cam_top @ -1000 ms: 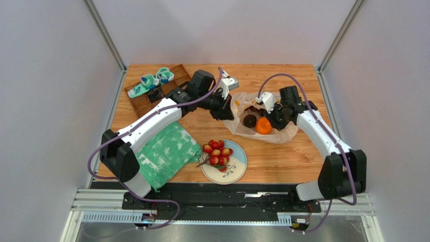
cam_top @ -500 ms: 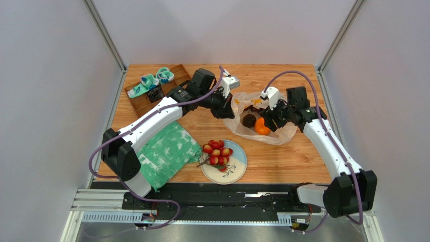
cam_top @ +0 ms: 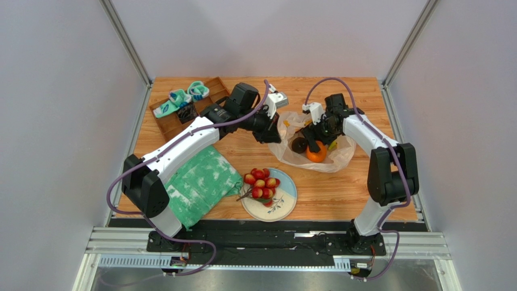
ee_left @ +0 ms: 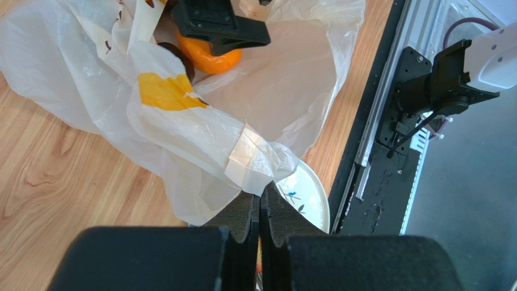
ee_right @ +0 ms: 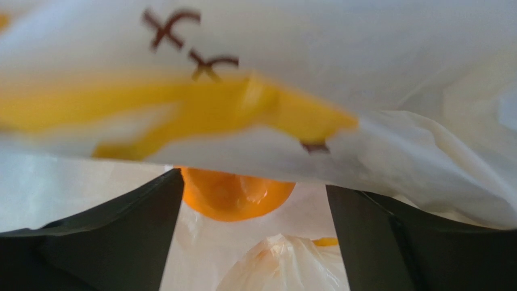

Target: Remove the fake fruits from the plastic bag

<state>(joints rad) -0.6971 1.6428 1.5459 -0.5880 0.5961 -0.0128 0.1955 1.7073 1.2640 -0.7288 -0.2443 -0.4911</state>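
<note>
Plastic bag [cam_top: 341, 159] right of centre in top view, lying on counter [cam_top: 340, 194], mouth spread. Orange [cam_top: 316, 155] and dark round fruit [cam_top: 298, 145] inside, side by side. Right claw [cam_top: 312, 140] inside bag, jaws wide apart either side of orange, gripping nothing. Left claw [ee_left: 260, 206] closed, pinching bag's left rim. Red fruit cluster [cam_top: 261, 183] on plate [cam_top: 284, 207], lower centre. Green cloth [cam_top: 200, 185] left of plate.

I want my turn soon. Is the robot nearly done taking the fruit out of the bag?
Not yet. Done: the red fruit bunch lies on the plate. In hand: the left gripper pinches the bag; the right gripper is open, aimed at the orange. Left: the orange and a dark round fruit sit inside the bag.
</note>
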